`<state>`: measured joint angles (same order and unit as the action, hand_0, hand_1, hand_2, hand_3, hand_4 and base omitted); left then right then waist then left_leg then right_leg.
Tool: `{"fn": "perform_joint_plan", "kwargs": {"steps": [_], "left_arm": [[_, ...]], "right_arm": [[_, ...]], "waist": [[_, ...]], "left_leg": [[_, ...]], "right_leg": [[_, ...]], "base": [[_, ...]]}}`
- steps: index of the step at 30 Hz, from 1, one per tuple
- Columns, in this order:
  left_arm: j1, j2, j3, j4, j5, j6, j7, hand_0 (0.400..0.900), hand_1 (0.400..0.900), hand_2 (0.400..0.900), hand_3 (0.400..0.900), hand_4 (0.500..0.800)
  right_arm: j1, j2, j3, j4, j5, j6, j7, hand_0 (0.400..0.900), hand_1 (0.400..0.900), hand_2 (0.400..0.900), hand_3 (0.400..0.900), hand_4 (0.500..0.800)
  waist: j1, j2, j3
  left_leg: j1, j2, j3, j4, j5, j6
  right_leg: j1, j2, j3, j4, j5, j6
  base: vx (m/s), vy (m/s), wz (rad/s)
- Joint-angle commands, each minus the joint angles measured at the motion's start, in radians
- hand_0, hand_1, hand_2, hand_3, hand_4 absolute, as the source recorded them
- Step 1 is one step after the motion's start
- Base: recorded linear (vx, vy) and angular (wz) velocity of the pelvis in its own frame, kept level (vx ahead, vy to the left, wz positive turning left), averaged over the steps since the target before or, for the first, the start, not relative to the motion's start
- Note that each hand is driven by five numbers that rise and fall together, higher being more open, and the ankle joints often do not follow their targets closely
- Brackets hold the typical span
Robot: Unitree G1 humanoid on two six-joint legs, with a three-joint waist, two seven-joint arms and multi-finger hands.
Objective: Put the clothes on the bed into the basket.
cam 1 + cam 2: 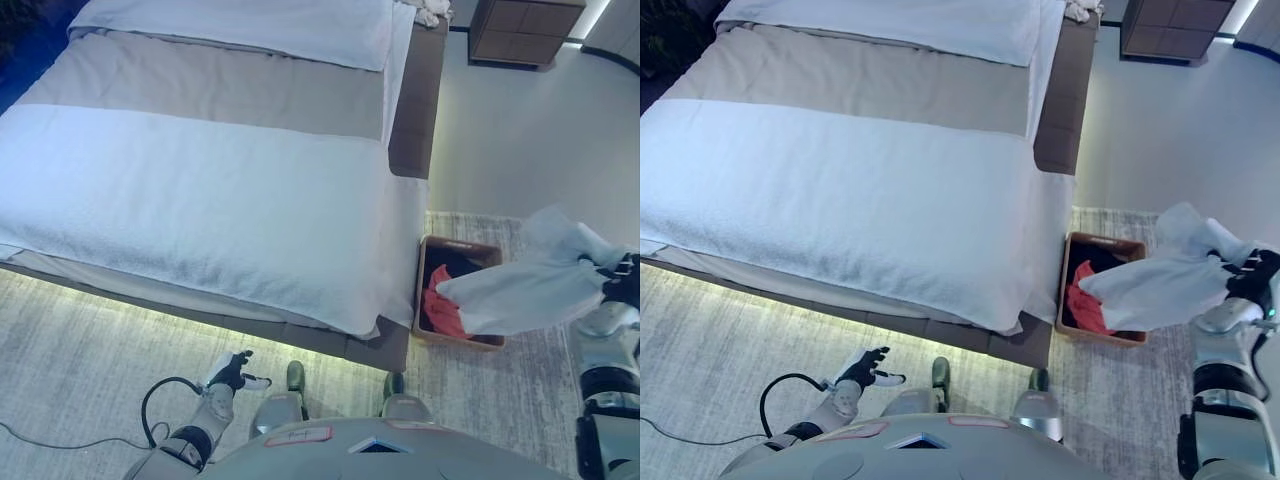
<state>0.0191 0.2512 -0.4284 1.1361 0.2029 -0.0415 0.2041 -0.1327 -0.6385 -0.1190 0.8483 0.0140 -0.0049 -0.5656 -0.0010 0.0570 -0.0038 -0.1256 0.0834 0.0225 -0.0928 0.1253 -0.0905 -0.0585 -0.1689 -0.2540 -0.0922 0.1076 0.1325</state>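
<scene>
Basket [432, 262]: brown, open-topped, on the rug [90, 350] just beside the bed's near right corner.
In basket: a red garment [447, 312] and a dark garment [459, 264], both partly hidden by the white one.
White garment [530, 290]: held up at the right, draping leftward so its lower end hangs over most of the basket's width.
Right hand [1252, 274]: right of the basket, fingers closed on the white garment's upper edge.
Left hand [232, 372]: low, left of the basket, near the bed's foot edge, over the rug; fingers spread loose, holding nothing.
Bed [200, 180]: left of the basket, covered by a white blanket with a grey band farther up; a small pale cloth [430, 12] lies at its far right corner.
Cabinet [522, 30]: wooden, well beyond the basket, by the far wall.
</scene>
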Motion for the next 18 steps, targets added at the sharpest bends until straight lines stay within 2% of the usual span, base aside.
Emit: {"fn": "perform_joint_plan", "kwargs": {"steps": [1,3,4,5,6,11,18], "left_arm": [[-0.067,0.045,0.006,0.016,0.035,-0.026,0.029,0.9,0.9,0.9,0.9,0.8],[-0.063,0.048,0.008,0.016,0.036,-0.026,0.023,0.9,0.9,0.9,0.9,0.8],[-0.063,0.048,0.007,0.016,0.038,-0.024,0.022,0.9,0.9,0.9,0.9,0.8],[-0.063,0.046,0.008,0.021,0.042,-0.021,0.021,0.9,0.9,0.9,0.9,0.8],[-0.062,0.043,0.015,0.033,0.044,-0.017,0.023,0.9,0.9,0.9,0.9,0.8],[-0.056,0.03,0.03,0.038,0.046,-0.009,0.023,0.9,0.9,0.9,0.9,0.8],[-0.047,0.03,0.039,0.03,0.04,-0.013,0.01,0.9,0.9,0.9,0.9,0.8]], "right_arm": [[-0.116,-0.168,-0.049,0.04,-0.033,-0.1,-0.033,0.4,0.4,0.4,0.4,0.5],[-0.12,-0.18,-0.049,0.011,-0.021,-0.108,-0.026,0.4,0.4,0.4,0.4,0.5],[-0.123,-0.174,-0.042,0.001,-0.023,-0.099,-0.025,0.731,0.731,0.731,0.731,0.699],[-0.127,-0.167,-0.036,-0.02,-0.034,-0.094,-0.023,0.731,0.731,0.731,0.731,0.699],[-0.12,-0.158,-0.04,-0.06,-0.046,-0.087,-0.023,0.9,0.9,0.9,0.9,0.8],[-0.076,-0.131,-0.075,-0.169,-0.083,-0.069,-0.034,0.9,0.9,0.9,0.9,0.8],[-0.053,-0.112,-0.095,-0.221,-0.108,-0.062,-0.04,0.9,0.9,0.9,0.9,0.8]], "waist": [[0.017,-0.055,0.012],[0.015,-0.057,0.013],[0.017,-0.057,0.012],[0.017,-0.057,0.012],[0.015,-0.058,0.01],[0.008,-0.058,0.006],[0.006,-0.059,0.004]], "left_leg": [[0.041,-0.021,-0.039,0.006,-0.096,0.022],[0.041,-0.021,-0.037,0.006,-0.097,0.021],[0.041,-0.02,-0.038,0.006,-0.097,0.02],[0.041,-0.02,-0.038,0.006,-0.097,0.021],[0.041,-0.02,-0.037,0.006,-0.096,0.021],[0.04,-0.019,-0.036,0.006,-0.098,0.023],[0.039,-0.018,-0.034,0.006,-0.099,0.023]], "right_leg": [[0.074,0.009,0.007,0.006,-0.076,0.007],[0.074,0.009,0.008,0.005,-0.076,0.007],[0.074,0.009,0.008,0.005,-0.076,0.007],[0.073,0.01,0.01,0.005,-0.076,0.006],[0.072,0.01,0.011,0.005,-0.076,0.005],[0.069,0.013,0.015,0.005,-0.077,0.002],[0.067,0.014,0.019,0.005,-0.076,0.001]], "base": [[0.0,-0.009,0.04],[0.0,0.0,0.0],[0.0,0.0,0.0],[0.0,-0.001,-0.04],[0.0,0.002,-0.05],[0.0,0.0,-0.02],[0.0,0.0,0.0]]}}
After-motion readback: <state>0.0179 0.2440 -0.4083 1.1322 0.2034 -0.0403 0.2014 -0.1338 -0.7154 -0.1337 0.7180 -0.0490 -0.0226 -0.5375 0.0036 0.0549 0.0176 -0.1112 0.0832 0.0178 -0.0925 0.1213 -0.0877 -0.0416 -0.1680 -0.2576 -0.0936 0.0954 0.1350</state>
